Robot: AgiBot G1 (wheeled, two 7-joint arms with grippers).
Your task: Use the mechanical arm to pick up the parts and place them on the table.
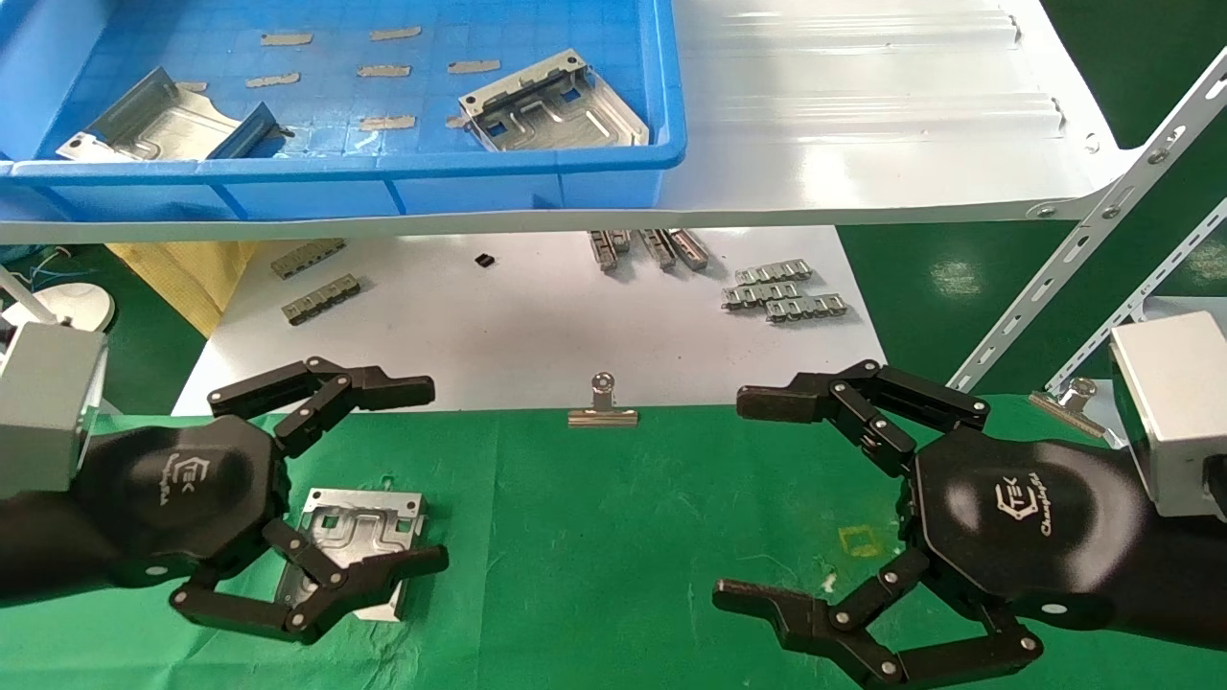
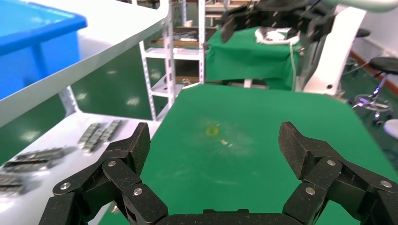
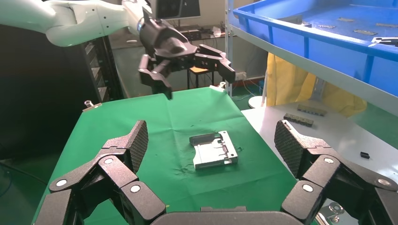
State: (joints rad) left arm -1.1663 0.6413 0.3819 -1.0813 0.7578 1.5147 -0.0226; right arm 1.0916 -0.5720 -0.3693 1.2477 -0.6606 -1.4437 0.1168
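One part (image 1: 359, 537) lies on the table (image 1: 613, 537); your left gripper (image 1: 427, 474) hovers above it, fingers spread, holding nothing. Next, I judge, you reach into the blue bin (image 1: 537, 172) for another.

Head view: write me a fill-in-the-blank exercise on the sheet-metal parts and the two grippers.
1. The number of sheet-metal parts in the blue bin is ____.
2. One sheet-metal part lies on the ____ cloth of the table.
3. The left gripper above that part has its fingers ____.
4. The right gripper holds ____.

Missing words: two; green; open; nothing
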